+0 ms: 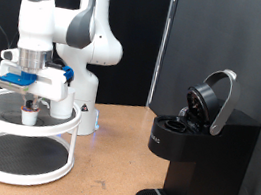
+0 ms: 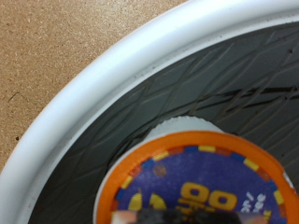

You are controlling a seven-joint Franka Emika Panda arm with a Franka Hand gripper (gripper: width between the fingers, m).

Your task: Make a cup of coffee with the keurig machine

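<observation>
The keurig machine (image 1: 199,155) stands at the exterior view's right, matte black, with its rounded lid (image 1: 214,100) hinged up and open. At the exterior view's left my gripper (image 1: 31,103) hangs over the top shelf of a white round rack (image 1: 21,144), right above a small coffee pod (image 1: 29,115). The wrist view shows that pod (image 2: 201,187) very close, its lid orange-rimmed with a blue middle, on the rack's black mesh (image 2: 234,84). My fingertips are only a dark blur at that picture's edge. The cup is on the rack's top shelf, behind the pod.
The rack has two tiers, and its white rim (image 2: 112,89) curves around the pod. It stands on a brown tabletop (image 1: 108,165). A dark panel (image 1: 231,44) rises behind the machine. The arm's base (image 1: 86,105) stands just behind the rack.
</observation>
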